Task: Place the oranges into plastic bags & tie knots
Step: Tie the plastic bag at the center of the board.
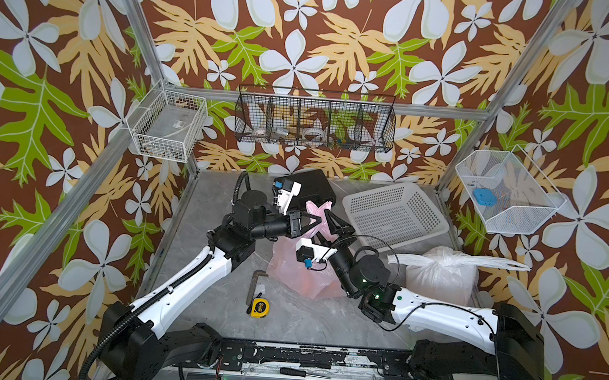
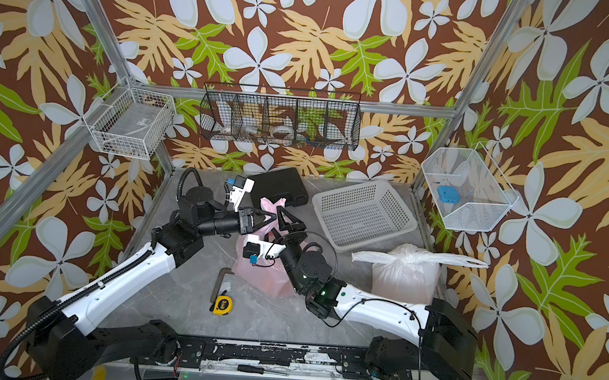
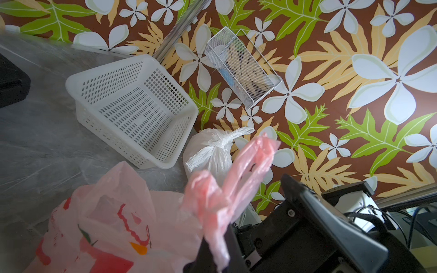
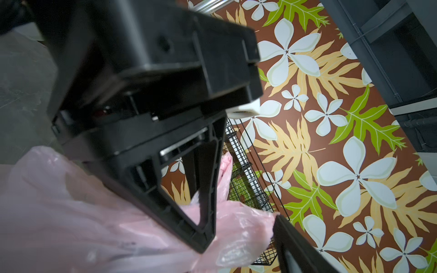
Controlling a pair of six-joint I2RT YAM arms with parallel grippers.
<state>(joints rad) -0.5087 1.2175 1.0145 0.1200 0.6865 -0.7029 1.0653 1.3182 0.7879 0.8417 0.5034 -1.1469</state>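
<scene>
The white bag (image 1: 436, 271), at the right side of the bench (image 1: 305, 319), is already knotted. The pink bag (image 1: 290, 267) in the middle is not yet tied: the left end effector (image 1: 317, 221) pinches its raised handle (image 3: 236, 170), and the right end effector (image 1: 334, 222) stands wide open just beside it. The oranges I cannot see.

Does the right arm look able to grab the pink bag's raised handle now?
Probably yes: the right hand is open right beside the pink handle, which the left hand holds up; nothing sits between.
</scene>
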